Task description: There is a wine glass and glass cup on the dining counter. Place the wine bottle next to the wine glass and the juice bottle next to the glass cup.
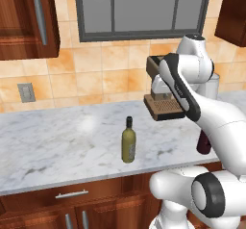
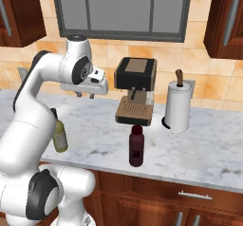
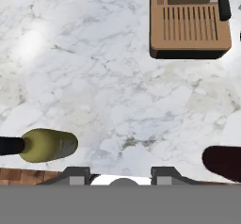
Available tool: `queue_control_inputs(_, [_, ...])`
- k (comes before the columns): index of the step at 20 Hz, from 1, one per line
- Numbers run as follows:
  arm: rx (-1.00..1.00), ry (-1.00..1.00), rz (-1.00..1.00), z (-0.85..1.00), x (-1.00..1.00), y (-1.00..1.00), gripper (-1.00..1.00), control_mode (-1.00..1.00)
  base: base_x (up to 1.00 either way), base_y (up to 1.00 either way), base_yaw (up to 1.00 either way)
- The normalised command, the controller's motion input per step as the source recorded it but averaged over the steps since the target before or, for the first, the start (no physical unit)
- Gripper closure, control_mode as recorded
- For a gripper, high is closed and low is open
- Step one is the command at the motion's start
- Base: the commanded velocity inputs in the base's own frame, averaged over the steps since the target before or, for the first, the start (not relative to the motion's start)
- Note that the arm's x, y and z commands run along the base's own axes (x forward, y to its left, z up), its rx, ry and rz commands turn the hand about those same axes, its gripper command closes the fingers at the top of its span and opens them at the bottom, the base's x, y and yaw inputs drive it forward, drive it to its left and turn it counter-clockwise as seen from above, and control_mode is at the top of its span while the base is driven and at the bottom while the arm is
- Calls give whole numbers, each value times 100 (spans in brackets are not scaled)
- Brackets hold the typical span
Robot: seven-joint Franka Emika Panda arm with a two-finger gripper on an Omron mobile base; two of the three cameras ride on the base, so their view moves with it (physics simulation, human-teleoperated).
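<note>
The olive-green wine bottle [image 1: 128, 144] [image 2: 60, 136] stands upright near the front edge of a marble wall counter [image 1: 57, 141]. The dark maroon juice bottle [image 2: 136, 146] [image 1: 203, 144] stands to its right, in front of the coffee machine, partly hidden by my arm in the left base view. My gripper [image 2: 85, 95] [image 3: 121, 173] hangs high above the counter, pointing down between the two bottles. Its fingers are apart with nothing between them. From the hand, the wine bottle [image 3: 47, 145] lies lower left and the juice bottle [image 3: 225, 162] lower right. The wine glass, glass cup and dining counter are out of view.
A brown and black coffee machine [image 2: 135, 89] [image 3: 188, 25] stands at the back of the counter. A paper towel roll [image 2: 178, 106] stands to its right. Wood cabinets hang on both sides of a window, and drawers run below the counter.
</note>
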Motion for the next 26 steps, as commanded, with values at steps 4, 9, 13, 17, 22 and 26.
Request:
queue_control_inputs(4, [0, 0, 0, -1, -6, 0, -100, -100, 0, 0, 0])
queue_control_inputs(9, [4, 0, 0, -7, -15, 7, -100, -100, 0, 0, 0])
queue_control_inputs(13, [12, 0, 2, -14, -24, 10, -100, -100, 0, 0, 0])
queue_control_inputs(17, [7, 0, 7, -16, -20, 8, -100, -100, 0, 0, 0])
queue_control_inputs(22, [2, 0, 8, -15, -18, 7, -100, -100, 0, 0, 0])
queue_control_inputs(26, [0, 0, 20, -12, -3, 13, -100, -100, 0, 0, 0])
